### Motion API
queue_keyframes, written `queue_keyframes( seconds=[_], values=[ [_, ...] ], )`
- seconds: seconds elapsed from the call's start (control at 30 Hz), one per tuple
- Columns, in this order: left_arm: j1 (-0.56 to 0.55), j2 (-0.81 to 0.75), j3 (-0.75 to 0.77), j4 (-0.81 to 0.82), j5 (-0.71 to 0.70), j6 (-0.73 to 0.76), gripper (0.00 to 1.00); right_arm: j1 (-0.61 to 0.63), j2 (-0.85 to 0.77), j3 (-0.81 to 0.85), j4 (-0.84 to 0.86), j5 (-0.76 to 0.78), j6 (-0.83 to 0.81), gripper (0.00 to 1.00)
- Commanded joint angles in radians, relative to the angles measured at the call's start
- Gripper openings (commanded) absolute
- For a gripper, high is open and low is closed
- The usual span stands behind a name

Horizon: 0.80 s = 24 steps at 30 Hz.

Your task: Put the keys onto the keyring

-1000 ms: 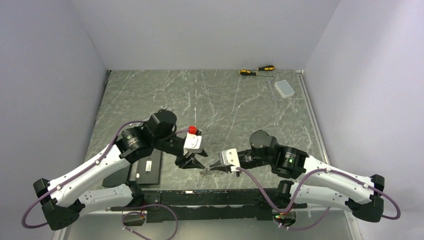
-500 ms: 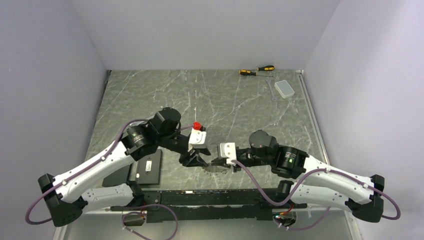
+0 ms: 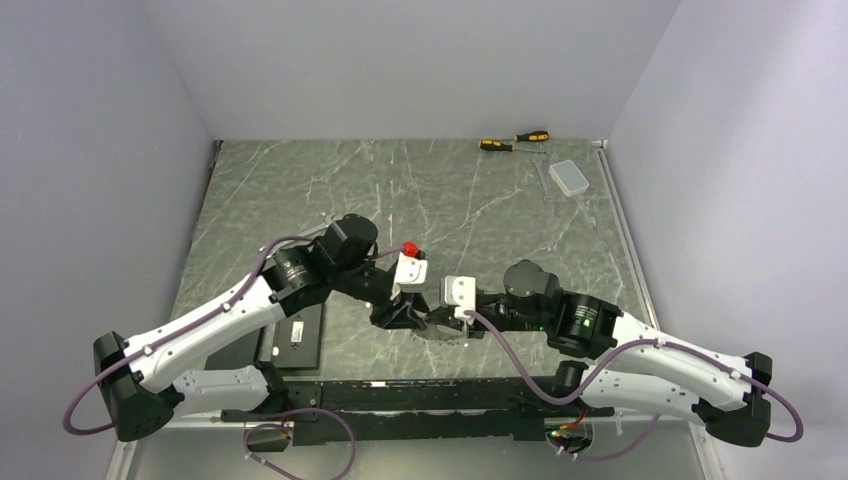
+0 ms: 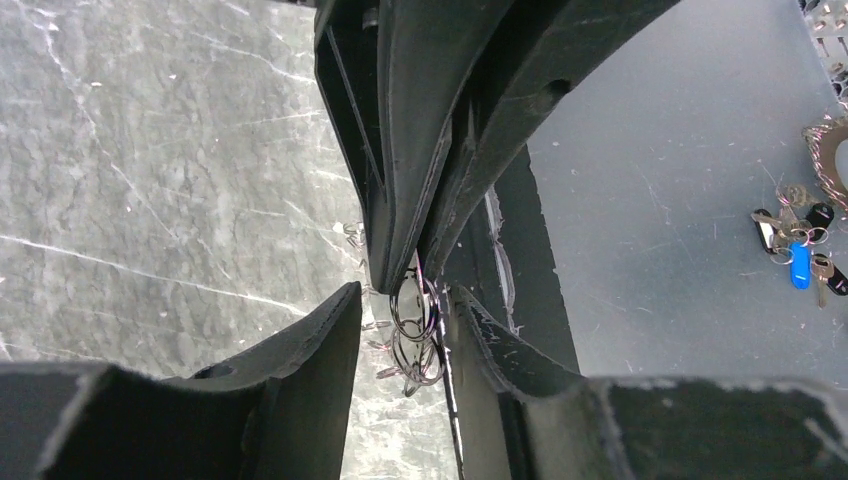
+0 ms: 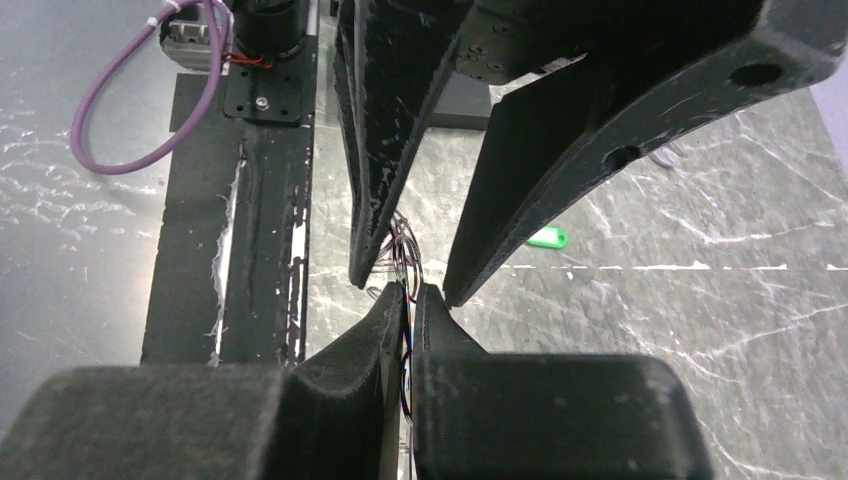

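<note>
Near-middle of the desk (image 3: 300, 190), the keyring (image 4: 412, 312) is gripped tight between the closed fingers of the right pincer (image 5: 410, 292). It is straddled by the left pincer (image 4: 405, 298), whose fingers are spread either side of it. The key (image 5: 547, 238) is seen lying flat on the desk nearby, ungripped.
</note>
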Motion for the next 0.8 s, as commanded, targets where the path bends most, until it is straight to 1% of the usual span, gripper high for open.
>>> queue_keyframes(
  seconds=[0.0,0.07,0.1,0.13,0.2,0.27,0.3,0.33,0.37,0.4,0.47,0.5,0.57,0.63,0.67,0.7,0.77],
  values=[
    [-0.009,0.008,0.023,0.019,-0.015,-0.011,0.40,-0.004,-0.020,0.021,0.066,0.046,0.025,0.00],
    [-0.011,0.014,0.027,0.025,-0.030,-0.012,0.31,-0.007,-0.021,0.018,0.067,0.046,0.030,0.00],
    [-0.011,0.020,0.031,0.020,-0.039,-0.010,0.23,-0.008,-0.022,0.018,0.066,0.045,0.031,0.00],
    [-0.012,0.025,0.036,0.017,-0.046,-0.009,0.18,-0.009,-0.022,0.018,0.064,0.044,0.033,0.00],
    [-0.012,0.034,0.044,0.012,-0.048,-0.008,0.14,-0.009,-0.021,0.018,0.059,0.042,0.035,0.00],
    [-0.012,0.041,0.056,0.007,-0.044,-0.003,0.13,-0.011,-0.018,0.017,0.053,0.044,0.036,0.00],
    [-0.014,0.043,0.060,0.001,-0.046,-0.003,0.10,-0.012,-0.017,0.016,0.052,0.050,0.038,0.00],
    [-0.014,0.044,0.064,-0.002,-0.049,0.000,0.07,-0.012,-0.013,0.016,0.050,0.065,0.043,0.00],
    [-0.014,0.044,0.069,-0.006,-0.054,0.001,0.02,-0.012,-0.009,0.017,0.046,0.086,0.050,0.00],
    [-0.014,0.041,0.072,-0.010,-0.059,0.002,0.00,-0.013,-0.007,0.019,0.040,0.109,0.053,0.00],
    [-0.015,0.035,0.071,-0.008,-0.063,0.004,0.00,-0.015,-0.001,0.024,0.029,0.146,0.074,0.00],
    [-0.016,0.031,0.068,0.000,-0.072,-0.003,0.00,-0.016,-0.003,0.023,0.027,0.162,0.086,0.09],
    [-0.016,0.024,0.061,0.011,-0.094,-0.012,0.00,-0.018,-0.016,0.012,0.028,0.179,0.103,0.30],
    [-0.016,0.012,0.055,0.028,-0.121,-0.026,0.00,-0.019,-0.042,-0.009,0.041,0.184,0.119,0.46],
    [-0.015,0.005,0.052,0.034,-0.129,-0.031,0.00,-0.020,-0.055,-0.020,0.049,0.187,0.130,0.53],
    [-0.015,-0.003,0.047,0.044,-0.134,-0.036,0.00,-0.021,-0.068,-0.033,0.058,0.191,0.140,0.57],
    [-0.015,-0.021,0.038,0.067,-0.146,-0.049,0.00,-0.024,-0.089,-0.063,0.074,0.192,0.155,0.61]
  ],
)
